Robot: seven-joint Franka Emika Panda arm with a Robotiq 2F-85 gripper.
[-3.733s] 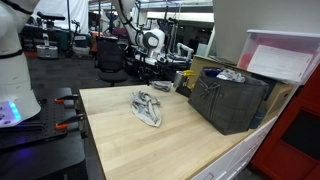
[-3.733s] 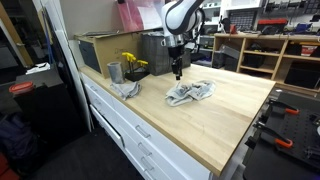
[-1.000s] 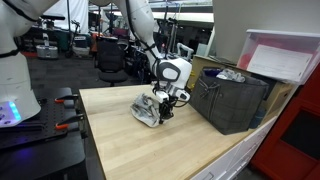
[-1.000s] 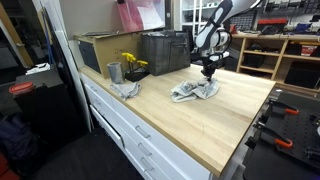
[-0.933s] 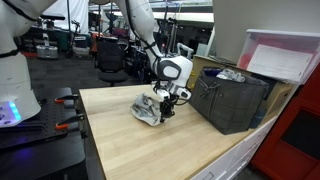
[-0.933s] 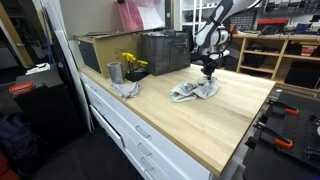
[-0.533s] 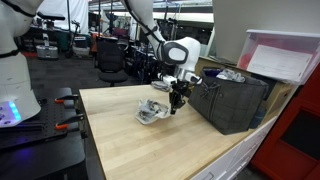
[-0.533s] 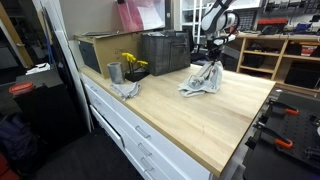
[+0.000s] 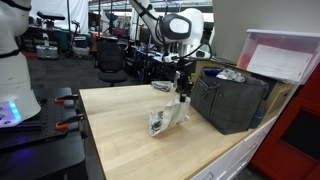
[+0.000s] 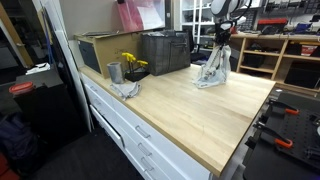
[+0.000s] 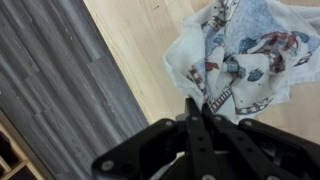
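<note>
A white cloth with blue and red print [image 9: 166,117] hangs from my gripper [image 9: 183,94], lifted above the wooden table [image 9: 120,140], its lower end close to or touching the top. In the exterior view from the drawer side the cloth [image 10: 213,70] dangles under the gripper [image 10: 221,44] near the far end of the table. In the wrist view the fingers [image 11: 199,110] are pressed together on a fold of the cloth [image 11: 250,50], which spreads out below them.
A dark mesh crate [image 9: 232,98] stands just beside the gripper, with a white bin [image 9: 282,58] behind it. Another crate [image 10: 166,52], a grey cup [image 10: 114,72], yellow flowers [image 10: 131,62] and a second cloth [image 10: 126,89] sit along the table's back. Drawers [image 10: 125,125] line the front.
The gripper has risen from the table with the cloth pinched in it and moved toward the mesh crate; the cloth went from a flat heap to hanging.
</note>
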